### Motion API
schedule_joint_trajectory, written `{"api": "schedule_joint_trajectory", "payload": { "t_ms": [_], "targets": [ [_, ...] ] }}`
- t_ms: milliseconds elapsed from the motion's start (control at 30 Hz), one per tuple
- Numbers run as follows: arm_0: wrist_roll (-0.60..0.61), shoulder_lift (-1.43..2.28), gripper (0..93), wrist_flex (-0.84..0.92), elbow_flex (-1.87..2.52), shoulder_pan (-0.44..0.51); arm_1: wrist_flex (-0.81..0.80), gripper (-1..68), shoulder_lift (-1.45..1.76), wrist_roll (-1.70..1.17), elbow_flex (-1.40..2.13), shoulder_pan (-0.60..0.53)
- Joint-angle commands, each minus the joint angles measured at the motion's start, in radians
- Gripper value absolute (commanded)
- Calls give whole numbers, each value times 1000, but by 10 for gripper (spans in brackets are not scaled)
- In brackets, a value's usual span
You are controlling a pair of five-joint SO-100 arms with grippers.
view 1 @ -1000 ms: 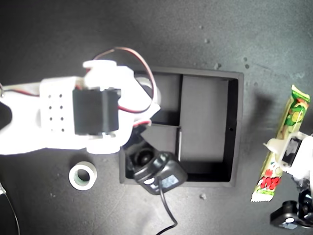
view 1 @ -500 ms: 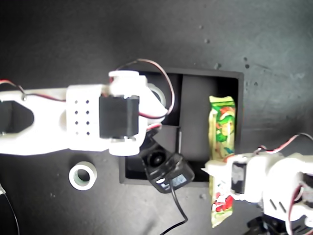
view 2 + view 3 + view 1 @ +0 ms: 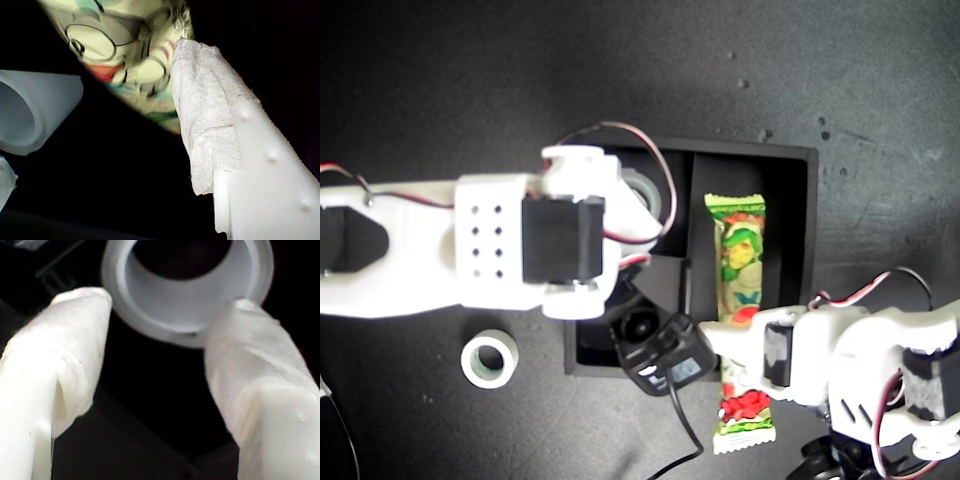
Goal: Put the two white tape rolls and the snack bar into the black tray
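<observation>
The black tray (image 3: 802, 262) lies in the middle of the exterior view. My first gripper (image 3: 744, 348) comes in from the exterior view's lower right and is shut on the snack bar (image 3: 740, 255). The bar lies lengthwise over the tray's long compartment, and its red end (image 3: 745, 415) pokes out past the tray's wall. In the first wrist view the wrapper (image 3: 131, 47) sits against a padded finger (image 3: 210, 125). My second gripper (image 3: 160, 335) is open over a small compartment, with the plain white tape roll (image 3: 187, 285) just beyond its fingertips. The other tape roll (image 3: 489, 359) lies on the table.
The second arm's white body (image 3: 470, 245) covers the tray's side at the exterior view's left. Its black wrist camera (image 3: 660, 352) and cable hang over the tray's lower small compartment. The table is dark with small specks.
My first gripper has carried the snack bar from the table at the exterior view's right to over the tray's long compartment. The second arm slid right over the tray, then held still.
</observation>
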Motion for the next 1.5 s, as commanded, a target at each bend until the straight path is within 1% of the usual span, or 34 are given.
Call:
{"api": "schedule_joint_trajectory", "payload": {
  "t_ms": [0,167,233,333,433,500,567,633,667,733,867,933,1033,1133,1233,1367,1467],
  "targets": [
    [2,81,198,20,-26,6,31,326,9,11,-46,3],
    [3,86,198,20,-25,3,66,323,9,11,-54,3],
    [9,106,196,20,-20,2,94,304,9,11,-64,8],
    [34,281,187,21,98,-35,225,244,9,28,-179,44],
    [31,604,177,21,281,-92,242,202,137,35,-181,77],
    [-2,824,170,21,420,-112,242,147,265,98,-80,110],
    [-67,1019,167,20,589,-103,241,88,407,216,97,158],
    [-147,1161,167,-3,776,-37,241,9,548,367,310,212],
    [-186,1218,167,-41,874,17,239,-2,614,442,416,236],
    [-270,1307,169,-147,1075,137,186,-2,755,535,652,264],
    [-414,1382,180,-385,1381,353,-14,-3,1109,680,1144,275],
    [-483,1399,181,-489,1494,428,-91,-3,1304,746,1355,270],
    [-572,1405,181,-620,1626,515,-170,-4,1569,834,1609,239],
    [-621,1368,182,-727,1692,584,-229,-4,1727,905,1796,206],
    [-638,1290,185,-781,1694,627,-301,-4,1805,951,1950,184],
    [-643,1209,186,-821,1694,644,-431,-4,1959,986,2172,175],
    [-644,1186,187,-841,1700,641,-474,-4,2155,1008,2338,184]
  ]
}}
